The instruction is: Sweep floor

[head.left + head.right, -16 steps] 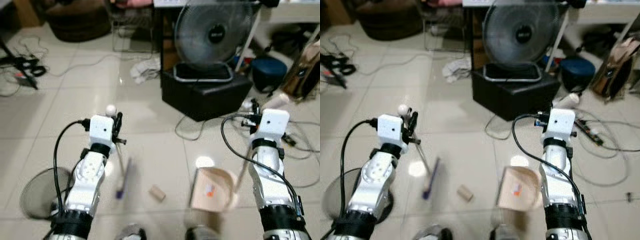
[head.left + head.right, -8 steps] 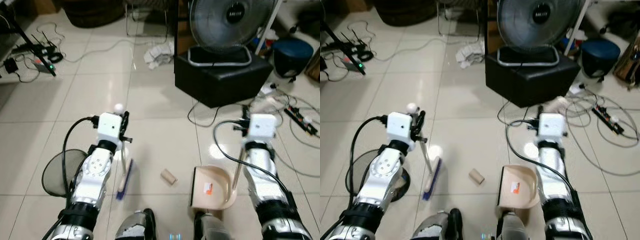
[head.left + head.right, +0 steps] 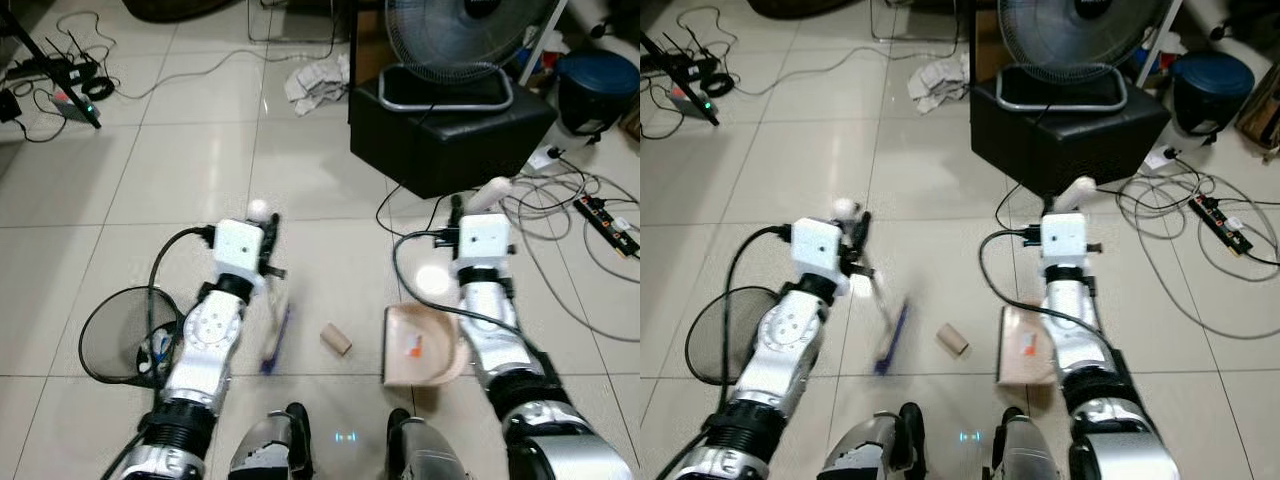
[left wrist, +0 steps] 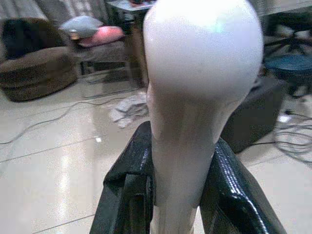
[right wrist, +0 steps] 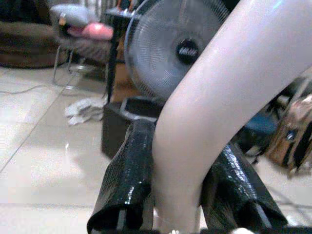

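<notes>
A small cardboard roll (image 3: 336, 340) lies on the pale tiles between my two arms. Left of it is the blurred blue broom head (image 3: 274, 338), its white handle rising to a round knob (image 3: 258, 208). My left gripper (image 3: 269, 243) is shut on that broom handle (image 4: 190, 122), with a black finger (image 4: 130, 187) on each side. Right of the roll, a beige dustpan (image 3: 420, 345) rests on the floor. My right gripper (image 3: 455, 214) is shut on the dustpan's pale handle (image 5: 219, 107), pressed between its black fingers (image 5: 127, 178).
A black mesh bin (image 3: 118, 335) stands beside my left arm. Ahead are a fan on a black box (image 3: 450, 125), crumpled cloth (image 3: 315, 78), cables (image 3: 560, 205) and a power strip (image 3: 610, 222) to the right. More cables (image 3: 60, 88) lie far left. My feet (image 3: 270, 455) show below.
The whole view has shifted as the camera moved. The broom head has swung right, closer to the cardboard roll. Both grippers keep their hold.
</notes>
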### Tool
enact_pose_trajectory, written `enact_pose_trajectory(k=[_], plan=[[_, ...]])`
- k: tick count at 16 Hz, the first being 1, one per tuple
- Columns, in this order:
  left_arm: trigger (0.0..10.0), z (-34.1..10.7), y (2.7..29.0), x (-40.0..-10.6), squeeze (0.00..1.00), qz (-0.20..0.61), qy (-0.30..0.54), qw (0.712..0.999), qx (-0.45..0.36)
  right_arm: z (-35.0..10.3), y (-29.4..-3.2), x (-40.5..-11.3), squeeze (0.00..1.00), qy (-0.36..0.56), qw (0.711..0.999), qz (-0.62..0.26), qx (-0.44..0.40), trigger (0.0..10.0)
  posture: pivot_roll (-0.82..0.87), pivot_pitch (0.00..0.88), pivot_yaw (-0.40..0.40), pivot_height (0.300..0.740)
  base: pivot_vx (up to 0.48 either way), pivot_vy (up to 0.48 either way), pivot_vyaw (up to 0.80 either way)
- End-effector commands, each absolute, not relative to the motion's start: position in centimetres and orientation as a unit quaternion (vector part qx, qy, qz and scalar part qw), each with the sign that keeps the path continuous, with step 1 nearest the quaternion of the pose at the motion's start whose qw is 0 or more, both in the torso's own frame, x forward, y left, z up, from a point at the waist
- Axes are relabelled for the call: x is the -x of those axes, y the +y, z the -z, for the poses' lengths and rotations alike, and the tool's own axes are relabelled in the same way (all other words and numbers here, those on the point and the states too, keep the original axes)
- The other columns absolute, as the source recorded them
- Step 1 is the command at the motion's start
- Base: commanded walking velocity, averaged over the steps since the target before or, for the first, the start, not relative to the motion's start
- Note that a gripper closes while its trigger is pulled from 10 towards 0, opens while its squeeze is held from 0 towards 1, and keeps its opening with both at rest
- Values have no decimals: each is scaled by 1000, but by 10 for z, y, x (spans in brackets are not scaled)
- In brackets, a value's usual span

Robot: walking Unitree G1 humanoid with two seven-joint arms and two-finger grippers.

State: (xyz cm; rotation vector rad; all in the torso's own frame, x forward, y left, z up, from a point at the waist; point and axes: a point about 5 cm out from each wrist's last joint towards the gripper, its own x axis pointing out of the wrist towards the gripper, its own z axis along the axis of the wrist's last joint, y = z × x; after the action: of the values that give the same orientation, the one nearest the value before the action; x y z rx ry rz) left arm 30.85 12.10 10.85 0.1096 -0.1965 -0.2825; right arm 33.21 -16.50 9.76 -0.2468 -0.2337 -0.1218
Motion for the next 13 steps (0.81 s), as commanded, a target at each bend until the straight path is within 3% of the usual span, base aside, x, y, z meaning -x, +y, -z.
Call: enact_pose_trajectory(k=[1,5,8,13], plan=[[10000,-106,110,-302,0,167,-87,982,-16,-95,-155,-333,0,-112,987,55,100,10000,95,302,100,740,0,0,0],[10000,-110,95,-299,0,178,-58,979,79,-84,-133,-329,0,-93,991,34,90,10000,99,296,105,740,0,0,0],[10000,-115,96,-301,0,158,-47,975,147,-85,-131,-331,0,-90,993,49,66,10000,94,278,105,740,0,0,0],[10000,-134,106,-320,0,143,-70,974,160,-98,-143,-337,0,-116,991,68,17,10000,61,199,103,740,0,0,0]])
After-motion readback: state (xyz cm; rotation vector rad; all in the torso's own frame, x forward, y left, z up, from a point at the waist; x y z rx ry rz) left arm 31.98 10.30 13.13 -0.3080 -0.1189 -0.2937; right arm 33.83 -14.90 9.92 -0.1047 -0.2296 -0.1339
